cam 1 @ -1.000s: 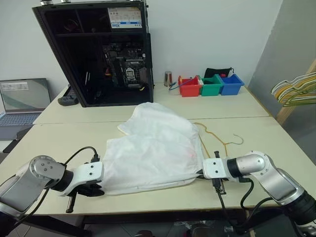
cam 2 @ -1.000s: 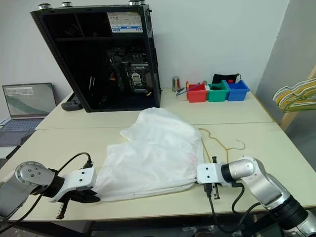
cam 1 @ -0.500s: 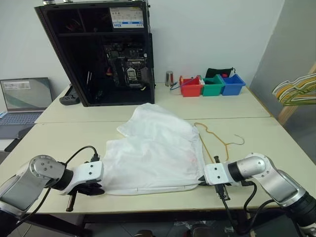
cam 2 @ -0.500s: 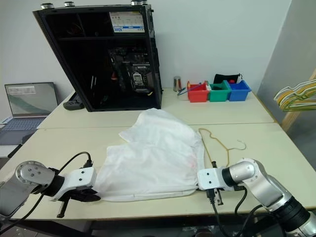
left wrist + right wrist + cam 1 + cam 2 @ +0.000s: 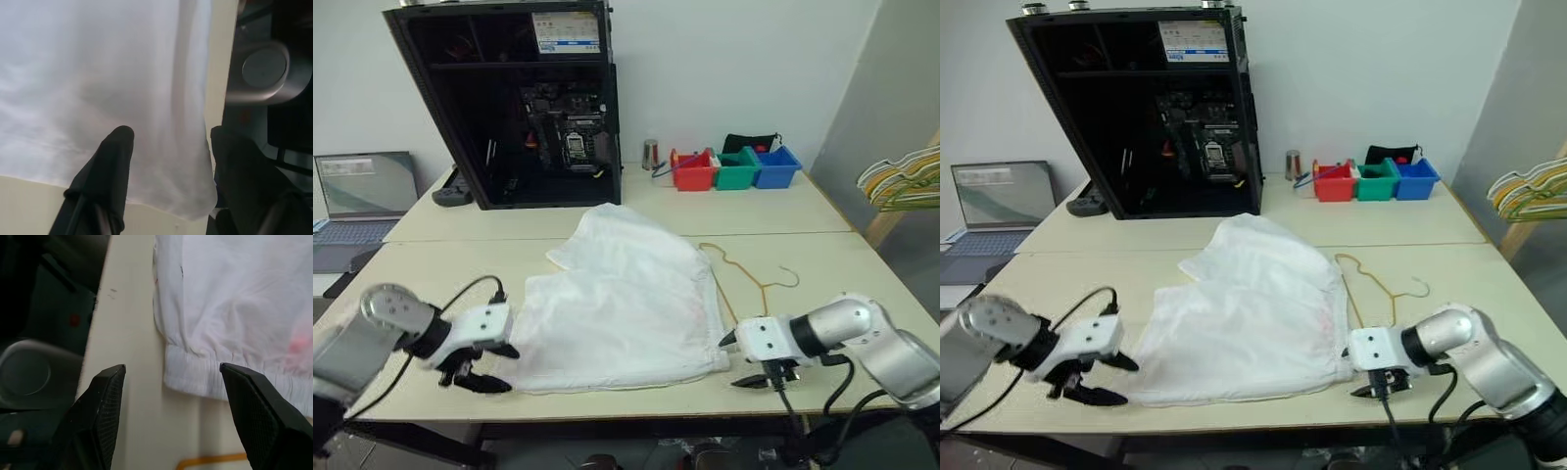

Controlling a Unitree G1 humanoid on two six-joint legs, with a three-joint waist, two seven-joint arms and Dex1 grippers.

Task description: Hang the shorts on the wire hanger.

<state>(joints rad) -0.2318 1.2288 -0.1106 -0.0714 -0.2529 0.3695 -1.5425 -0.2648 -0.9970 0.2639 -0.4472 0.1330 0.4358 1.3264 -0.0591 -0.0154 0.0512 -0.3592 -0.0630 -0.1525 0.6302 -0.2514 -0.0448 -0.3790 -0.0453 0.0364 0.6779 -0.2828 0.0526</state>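
While both pincers gape, shorts [image 5: 626,299] lie flat; hanger [image 5: 744,269] beside.

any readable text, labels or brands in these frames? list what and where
None can be read.
Sticker at the top of the black PC case: printed blocks, too small to read.
Laptop screen: a pale window, no legible words.
Shorts: a faint reddish mark, no lettering.
Red, green and blue bins: no labels seen.
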